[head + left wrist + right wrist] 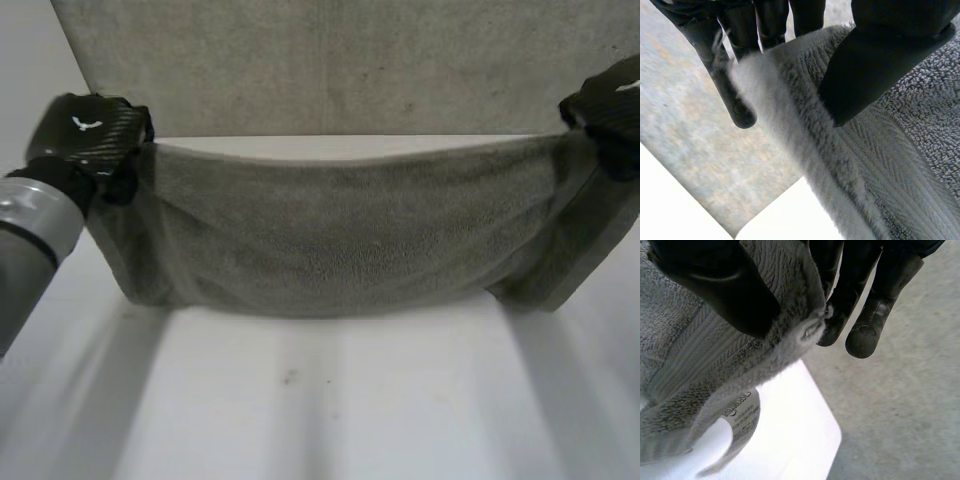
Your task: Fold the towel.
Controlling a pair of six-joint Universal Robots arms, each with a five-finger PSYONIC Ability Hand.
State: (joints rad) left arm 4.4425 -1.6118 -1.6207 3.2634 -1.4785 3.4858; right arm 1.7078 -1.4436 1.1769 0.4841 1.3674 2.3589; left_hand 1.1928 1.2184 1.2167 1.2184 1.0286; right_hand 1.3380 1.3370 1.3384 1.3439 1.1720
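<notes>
1. The grey terry-cloth towel [340, 235] hangs stretched between the two hands above the near part of the counter. Its top edge dips in a shallow curve and its middle sags.
2. The towel's lowest fold hangs close over the counter. I cannot tell whether it touches.
3. At each end the cloth drops from the held corner in a slanted flap. The flap on the right-hand side reaches lower and further outward.
4. A white printed label [742, 415] dangles from the towel's hem just below the right hand's hold.
5. The black left hand [85, 140] holds the towel's upper corner on its own side. In the left wrist view the thumb [880, 65] presses onto the woven band near the hem. The fingers [735, 100] lie behind the fluffy edge, so the cloth is pinched between them.
6. The black right hand [610, 115] holds the opposite upper corner. In its wrist view the thumb [725, 295] lies on the towel's face and the fingers [870, 325] curl just behind the corner, pinching it.
7. The left arm's grey forearm [25, 225] comes in low from the side.
8. The white counter [320, 400] lies beneath the towel, and its rounded corners show under each hand.
9. Beyond the counter's far edge lies a grey speckled floor [350, 60].
</notes>
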